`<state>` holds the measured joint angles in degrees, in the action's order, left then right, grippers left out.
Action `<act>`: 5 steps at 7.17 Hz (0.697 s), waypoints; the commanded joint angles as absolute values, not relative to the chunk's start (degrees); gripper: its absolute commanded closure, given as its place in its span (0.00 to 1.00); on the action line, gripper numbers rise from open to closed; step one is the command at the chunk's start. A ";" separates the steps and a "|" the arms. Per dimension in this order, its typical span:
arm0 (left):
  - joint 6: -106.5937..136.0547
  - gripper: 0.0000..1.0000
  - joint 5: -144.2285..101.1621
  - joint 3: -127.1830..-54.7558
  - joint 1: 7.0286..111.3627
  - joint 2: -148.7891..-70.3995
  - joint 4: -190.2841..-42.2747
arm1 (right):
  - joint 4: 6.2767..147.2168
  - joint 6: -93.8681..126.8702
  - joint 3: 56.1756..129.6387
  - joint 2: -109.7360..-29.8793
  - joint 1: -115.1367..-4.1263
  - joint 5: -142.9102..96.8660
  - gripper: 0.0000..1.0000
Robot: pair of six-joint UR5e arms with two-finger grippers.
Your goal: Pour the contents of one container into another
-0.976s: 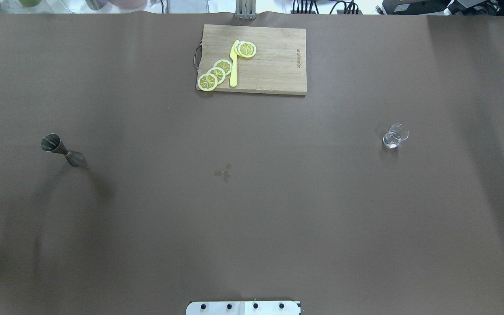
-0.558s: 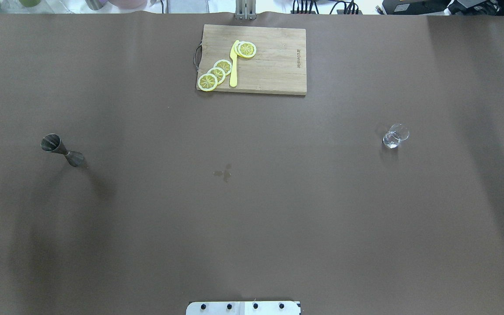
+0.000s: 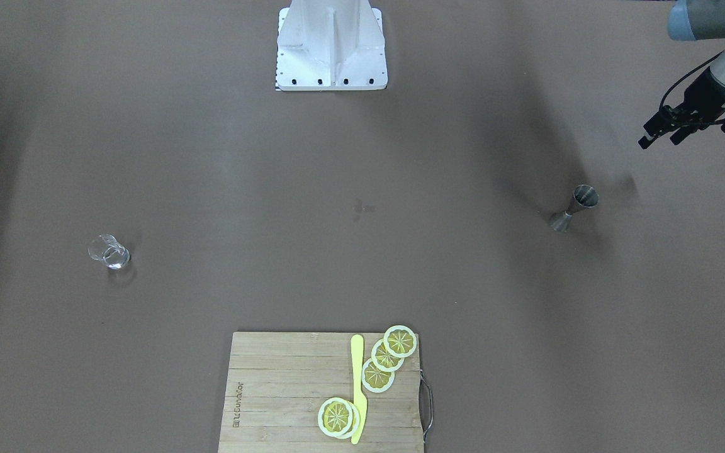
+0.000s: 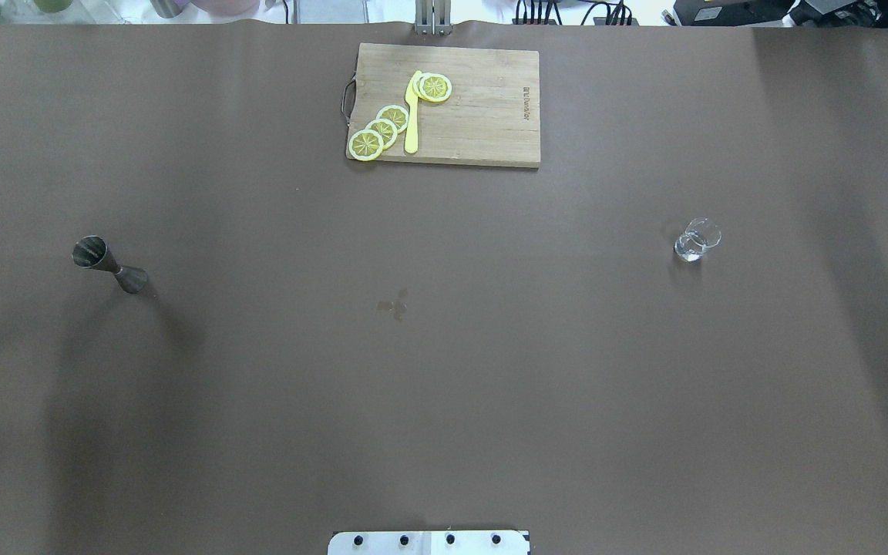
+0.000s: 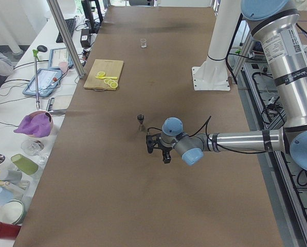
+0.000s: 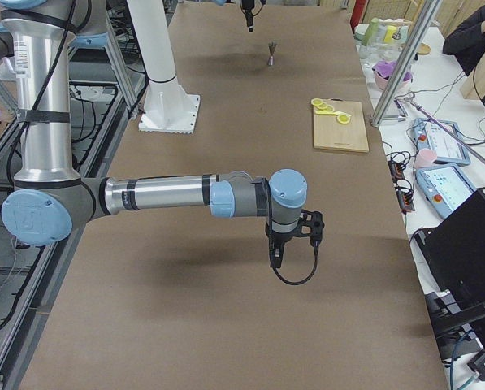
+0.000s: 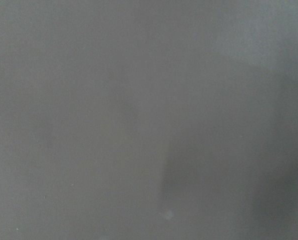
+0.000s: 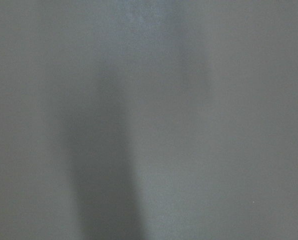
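Observation:
A steel double-cone jigger (image 4: pixel 110 267) stands upright on the left half of the brown table (image 4: pixel 444 385); it also shows in the front view as the jigger (image 3: pixel 573 208). A small clear glass (image 4: pixel 697 239) stands on the right half. My left gripper (image 3: pixel 658 142) hovers above the table between the jigger and the robot's side, out toward the table's left end. Its fingers are apart and hold nothing. My right gripper (image 6: pixel 274 260) shows only in the exterior right view, hanging over the table's right end, and it is open and holds nothing. Both wrist views show only bare table.
A wooden cutting board (image 4: pixel 482 116) at the far middle edge carries several lemon slices (image 4: pixel 382 131) and a yellow knife (image 4: pixel 412 116). A small dark stain (image 4: pixel 394 306) marks the table's centre. The robot's white base (image 3: pixel 331 44) sits at the near middle edge.
The sliver of my left gripper at the overhead view's left edge has shifted slightly away from the robot. The jigger and the glass have not moved.

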<state>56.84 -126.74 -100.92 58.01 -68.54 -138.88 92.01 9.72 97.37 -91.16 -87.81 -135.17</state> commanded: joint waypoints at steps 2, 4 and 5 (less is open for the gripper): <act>39.77 0.06 -128.58 -101.96 64.49 -71.36 -126.68 | 91.93 9.67 97.12 -91.14 -87.89 -135.18 0.00; 29.23 0.04 -129.72 -101.87 67.92 -74.16 -118.79 | 91.93 9.67 97.29 -91.14 -87.89 -135.35 0.00; 22.74 0.03 -131.21 -101.00 71.59 -77.22 -111.78 | 91.93 9.67 97.29 -91.23 -87.89 -135.35 0.00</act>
<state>30.57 -129.76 -101.69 67.71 -74.04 -119.47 91.93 9.65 97.25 -91.15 -87.86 -135.31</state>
